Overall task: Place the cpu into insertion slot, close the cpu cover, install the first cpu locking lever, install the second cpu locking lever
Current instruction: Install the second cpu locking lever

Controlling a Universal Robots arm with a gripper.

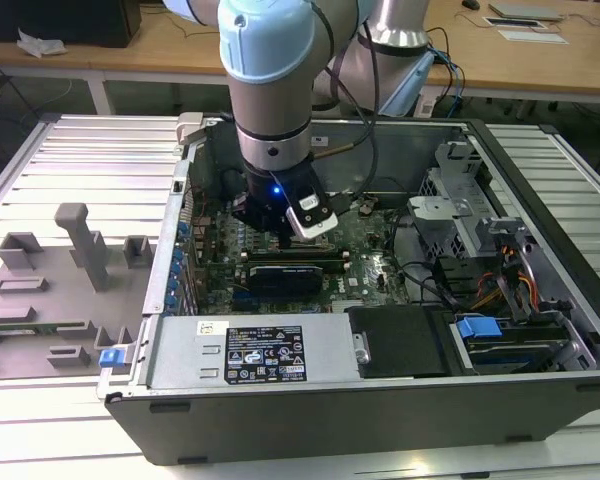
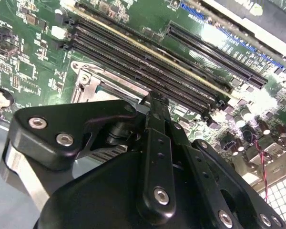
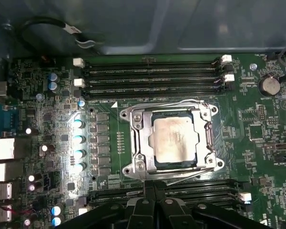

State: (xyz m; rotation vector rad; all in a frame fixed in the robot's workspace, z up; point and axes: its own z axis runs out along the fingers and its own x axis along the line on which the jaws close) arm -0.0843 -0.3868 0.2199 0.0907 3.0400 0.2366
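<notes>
The cpu [image 3: 175, 138], a pale silver-beige square, lies in the insertion slot on the green motherboard [image 3: 257, 138]. The silver cpu cover [image 3: 138, 139] lies flat around it like a frame. One thin wire locking lever [image 3: 167, 103] runs along the side by the memory slots, another [image 3: 186, 172] along the side nearest my fingers. My gripper [image 3: 150, 186] is shut and holds nothing, its tips just off the socket's edge by that second lever. In the second wrist view my gripper [image 2: 155, 98] hangs over the socket frame [image 2: 86, 78]. In the exterior view my gripper [image 1: 277, 232] reaches down inside the open computer case.
Memory slots [image 3: 152, 71] flank the socket on two sides. A long black card [image 1: 290, 272] lies in front of my gripper, with the power supply [image 1: 250, 350] beyond it. A drive cage [image 1: 460, 210] and cables stand at the exterior view's right. A grey fixture plate [image 1: 50, 290] lies at its left.
</notes>
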